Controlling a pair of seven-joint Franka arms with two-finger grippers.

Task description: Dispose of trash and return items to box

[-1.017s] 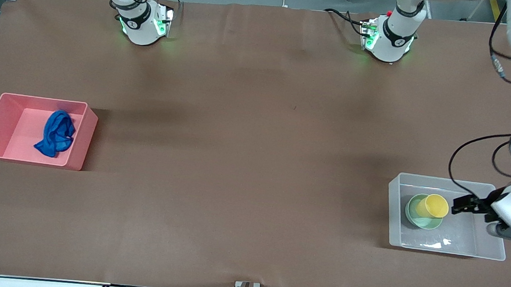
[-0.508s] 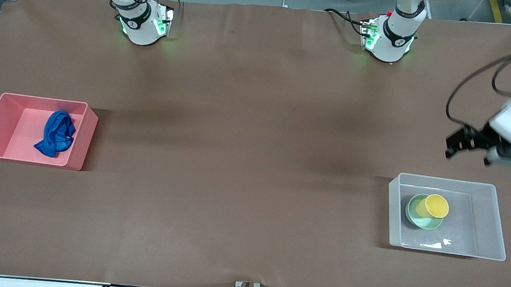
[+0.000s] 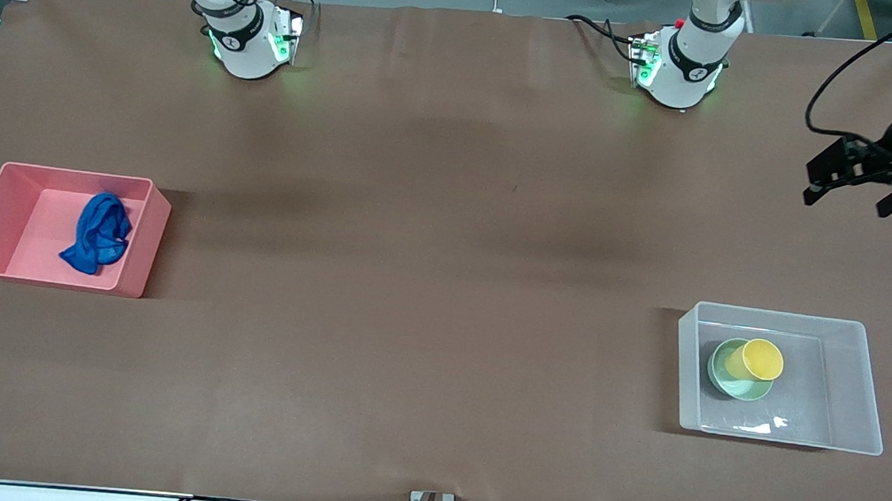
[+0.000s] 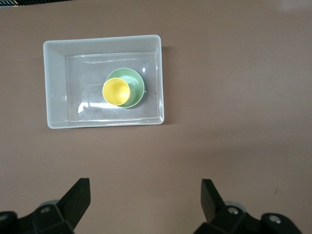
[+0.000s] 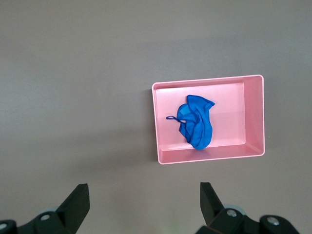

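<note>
Front view: we locate the clear box [image 3: 849, 386] on the table [image 3: 428, 281] toward the left arm's end, on the side nearer the front camera. Inside it we see the mint-green bowl [image 3: 726, 380] resting on the box floor, with the yellow cup [image 3: 760, 360] lying tilted in the bowl, its mouth facing up and toward the left arm's end.

We find the pink bin [image 3: 140, 246] toward the right arm's end of the table, well apart from the clear box. The blue trash [image 3: 99, 233] lies on the bin floor; in the right wrist view the trash [image 5: 196, 122] shows a thin string loop extending from it within the pink bin [image 5: 161, 122].

We observe the left gripper [image 3: 850, 177] in the air over bare table at the left arm's end, with its fingers spread wide and nothing between them. The left wrist view confirms the wide spread of the left gripper [image 4: 144, 200], with the clear box [image 4: 53, 83], bowl [image 4: 136, 85] and cup [image 4: 116, 92] below it.

The right gripper [image 5: 144, 202] appears in the right wrist view, and in part at the left edge of the front view, high over the table near the pink bin, fingers spread wide and empty.
</note>
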